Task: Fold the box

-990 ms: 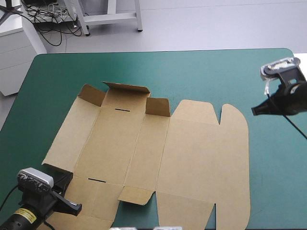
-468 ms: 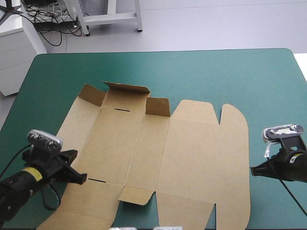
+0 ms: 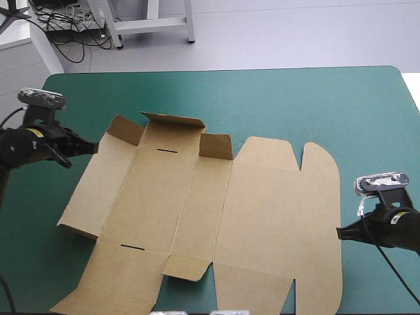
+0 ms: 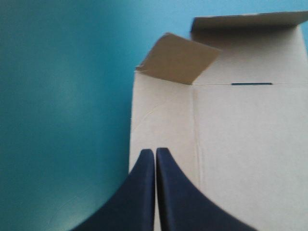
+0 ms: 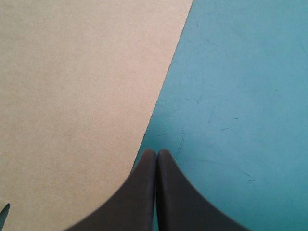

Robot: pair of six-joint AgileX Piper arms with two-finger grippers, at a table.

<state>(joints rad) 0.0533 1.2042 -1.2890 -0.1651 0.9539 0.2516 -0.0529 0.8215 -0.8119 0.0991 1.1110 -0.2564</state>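
The brown box [image 3: 262, 210] lies as a cut sheet spread flat in the middle of the teal-green cover. At its far side a long flap [image 3: 172, 121] and two small flaps beside it [image 3: 126, 129] stand raised. My left gripper [image 3: 94, 147] is shut and empty, its tip at the sheet's left edge near the far-left flap. In the left wrist view this gripper [image 4: 155, 151] hovers over the board's edge [image 4: 240, 144], with the raised flap [image 4: 178, 60] ahead. My right gripper [image 3: 339, 231] is shut and empty at the sheet's right edge; in its own view the tip [image 5: 156, 152] sits just beside the board [image 5: 72, 72].
Bare teal-green cover [image 3: 295, 105] runs beyond the sheet to the far edge and along the right side. A small flap [image 3: 186, 268] lies at the sheet's near edge. The sheet's near-left corner reaches the table's near edge.
My left gripper moved from the sheet's near-left corner along its left edge toward the far side. My right gripper came down from the far right to the sheet's right edge. The box stayed put.
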